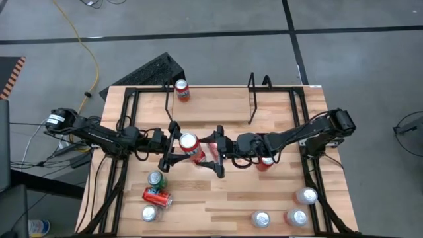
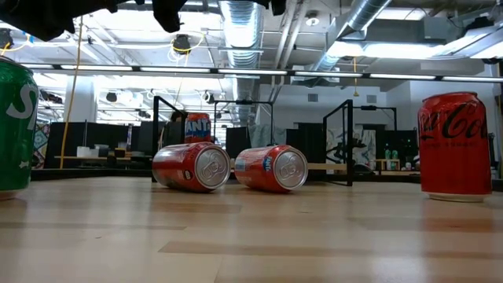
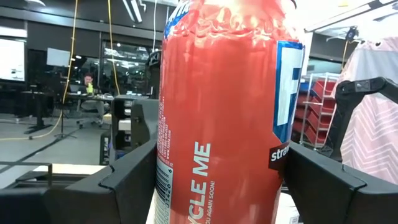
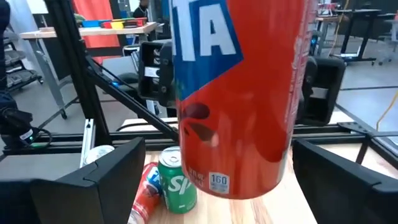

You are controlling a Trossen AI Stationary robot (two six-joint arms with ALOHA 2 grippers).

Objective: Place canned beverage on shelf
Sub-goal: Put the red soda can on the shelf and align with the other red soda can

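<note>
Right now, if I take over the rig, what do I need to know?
Left gripper: shut on the red can, held above mid-table.
Right gripper: open, fingers either side of that can, apparently not touching.
Shelf: at the table's far edge, one can on it.
Done: one can shelved, one lifted.
Left: get the held can onto the shelf, then the loose cans nearer the front.

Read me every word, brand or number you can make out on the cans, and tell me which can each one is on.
"CYCLE ME" (first letter partly cut off): red can held in the left pincer.
"160": the same can's base, right wrist view.
"TA" in white on blue: same can, cropped.
"Coca-Cola" script: upright red can.
"ANT": orange can by the shelf, edges hidden.
"Sp": green can.
Small print: too blurred.
</note>
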